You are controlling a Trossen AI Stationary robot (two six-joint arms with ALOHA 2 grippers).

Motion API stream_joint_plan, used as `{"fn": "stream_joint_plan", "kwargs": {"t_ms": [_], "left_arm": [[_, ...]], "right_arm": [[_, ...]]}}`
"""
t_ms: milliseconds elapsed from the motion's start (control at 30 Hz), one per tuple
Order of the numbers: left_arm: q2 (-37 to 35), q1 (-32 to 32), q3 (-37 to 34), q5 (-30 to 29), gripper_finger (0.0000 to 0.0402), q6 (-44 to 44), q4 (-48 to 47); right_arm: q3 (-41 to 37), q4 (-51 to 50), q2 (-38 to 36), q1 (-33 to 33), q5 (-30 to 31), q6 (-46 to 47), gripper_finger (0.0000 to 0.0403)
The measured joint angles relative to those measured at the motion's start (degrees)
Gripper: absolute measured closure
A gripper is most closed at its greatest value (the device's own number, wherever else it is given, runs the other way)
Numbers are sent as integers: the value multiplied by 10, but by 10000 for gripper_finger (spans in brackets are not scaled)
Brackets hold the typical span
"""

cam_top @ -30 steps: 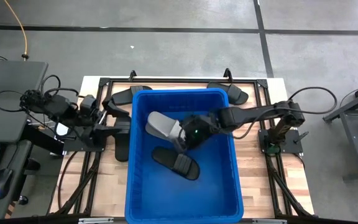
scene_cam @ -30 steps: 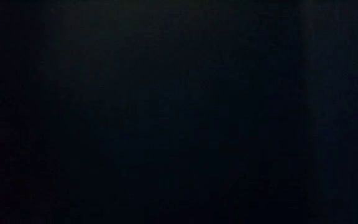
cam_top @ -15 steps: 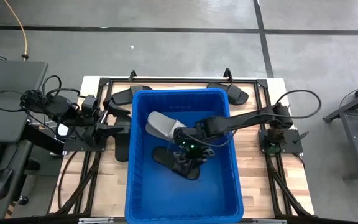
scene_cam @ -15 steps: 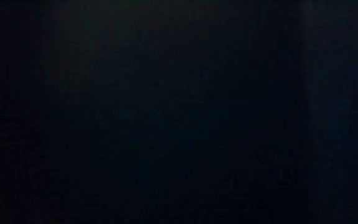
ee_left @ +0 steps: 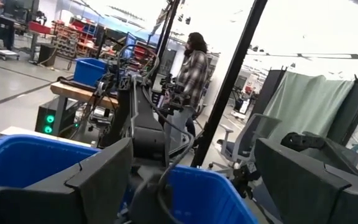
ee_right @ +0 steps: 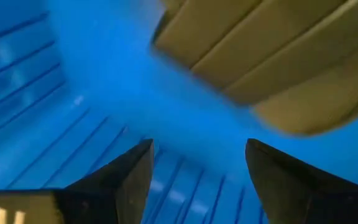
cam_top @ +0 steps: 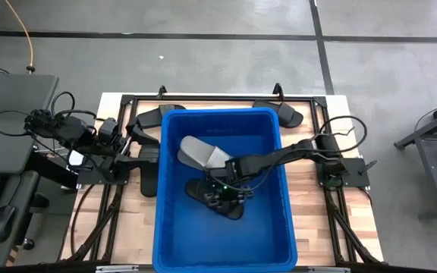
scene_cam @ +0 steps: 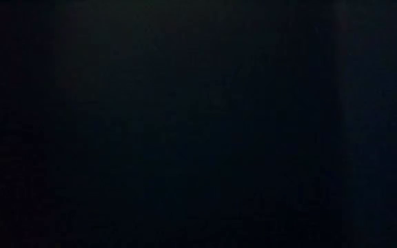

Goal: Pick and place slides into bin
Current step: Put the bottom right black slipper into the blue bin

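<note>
right pincer [cam_top: 220, 191] low inside the bin [cam_top: 279, 227], fingers apart and empty, over a black slide [cam_top: 217, 201] and beside a grey one [cam_top: 197, 152]; likely light, bendy foam, best pinched across the strap.

Near half of bin [cam_top: 165, 227] floor bare, open from above. Far half crowded: grey slide [cam_top: 199, 153], black slide [cam_top: 230, 206], right gripper [cam_top: 217, 194] low over the black one, fingers spread.
</note>
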Motion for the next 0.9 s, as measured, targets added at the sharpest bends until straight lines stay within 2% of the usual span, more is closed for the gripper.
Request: {"fn": "stream_joint_plan", "kwargs": {"t_ms": [133,267,367,467,533,633,733,900], "left_arm": [[0,0,0,16,76,0,0],[0,0,0,16,76,0,0],[0,0,0,16,76,0,0],[0,0,0,16,76,0,0],[0,0,0,16,76,0,0],[0,0,0,16,76,0,0],[0,0,0,16,76,1,0],[0,0,0,13,76,6,0]], "right_arm": [[1,13,-8,-3,84,-25,169],[1,27,-8,-8,121,-24,213],[1,37,-8,-7,147,-11,274],[1,39,-8,-6,184,-4,360],[1,42,-8,-7,207,2,391],[1,33,-8,-12,224,17,387],[1,23,-8,-22,225,16,400],[1,-39,-8,-38,224,11,402]]}}
